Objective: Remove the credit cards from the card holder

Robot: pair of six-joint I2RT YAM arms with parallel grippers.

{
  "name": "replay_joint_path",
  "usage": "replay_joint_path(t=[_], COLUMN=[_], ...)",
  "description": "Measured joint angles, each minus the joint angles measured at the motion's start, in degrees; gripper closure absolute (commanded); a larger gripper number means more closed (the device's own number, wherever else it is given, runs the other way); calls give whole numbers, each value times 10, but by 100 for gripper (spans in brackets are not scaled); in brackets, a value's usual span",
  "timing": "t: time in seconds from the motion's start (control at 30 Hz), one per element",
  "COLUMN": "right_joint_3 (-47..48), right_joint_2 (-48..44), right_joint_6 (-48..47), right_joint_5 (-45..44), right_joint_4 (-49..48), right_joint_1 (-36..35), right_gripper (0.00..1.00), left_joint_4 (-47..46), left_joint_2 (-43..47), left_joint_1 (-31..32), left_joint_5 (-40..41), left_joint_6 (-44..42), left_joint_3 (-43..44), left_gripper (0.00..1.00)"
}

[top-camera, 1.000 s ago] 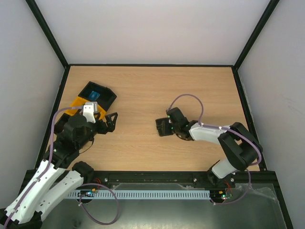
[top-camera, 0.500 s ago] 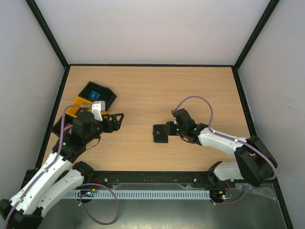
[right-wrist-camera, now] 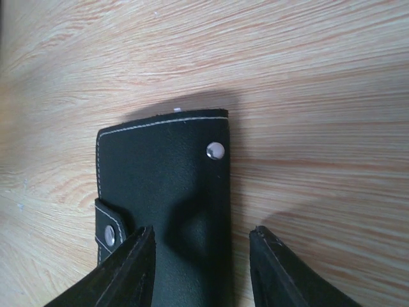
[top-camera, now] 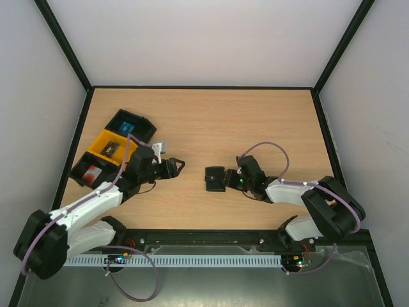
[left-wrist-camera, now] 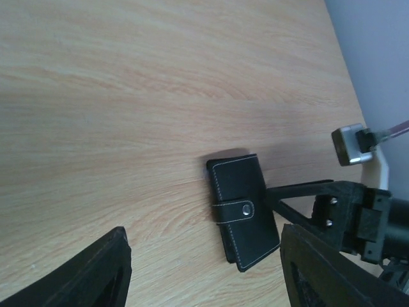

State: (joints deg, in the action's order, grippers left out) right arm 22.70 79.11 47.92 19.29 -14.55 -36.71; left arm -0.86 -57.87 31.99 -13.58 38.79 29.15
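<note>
The card holder (top-camera: 215,179) is a black wallet lying shut and flat on the table, its snap tab fastened. It also shows in the left wrist view (left-wrist-camera: 243,211) and the right wrist view (right-wrist-camera: 163,192). My right gripper (top-camera: 234,181) is open just right of it. In the right wrist view (right-wrist-camera: 201,272) one finger hangs over the wallet's face and the other over bare wood. My left gripper (top-camera: 176,165) is open and empty, left of the wallet and pointing at it (left-wrist-camera: 204,281). A blue card (top-camera: 126,128), a dark card (top-camera: 110,149) and a red card (top-camera: 93,171) lie in the trays.
Three open trays stand at the left: a black one (top-camera: 144,130) at the back, a yellow one (top-camera: 100,142) in the middle, a black one (top-camera: 82,170) nearest. Black frame rails (top-camera: 82,128) edge the table.
My left gripper has swung right, away from the trays and toward the wallet. My right arm has drawn back a little; the wallet has shifted slightly left and nearer, and lies flat.
</note>
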Motion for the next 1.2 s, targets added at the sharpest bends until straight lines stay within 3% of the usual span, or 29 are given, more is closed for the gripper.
replay_joint_path(t=[0.27,0.4,0.63,0.8,1.03,1.2], right_joint_3=[0,-5,-19,-24,-49,-72], right_joint_2=[55,69,90,92,104,109], right_joint_6=[23,35,63,76,122,165], right_joint_5=[31,46,77,88,100,105], right_joint_4=[-96,-130,-188,-197,-262,-321], right_joint_1=[-3,-5,-8,-15,-17,-17], right_gripper=[59,63,64,63,62,60], left_joint_4=[-131,-191,-240,-280,-287,-292], left_joint_2=[-131,-193,-318,-344,-352,-351], left_joint_1=[17,35,82,91,92,91], left_joint_5=[-35,-47,-66,-76,-73,-74], left_joint_6=[36,58,73,83,84,83], left_joint_3=[-40,-48,-22,-18,-19,-21], left_gripper=[46,55,64,69,89,92])
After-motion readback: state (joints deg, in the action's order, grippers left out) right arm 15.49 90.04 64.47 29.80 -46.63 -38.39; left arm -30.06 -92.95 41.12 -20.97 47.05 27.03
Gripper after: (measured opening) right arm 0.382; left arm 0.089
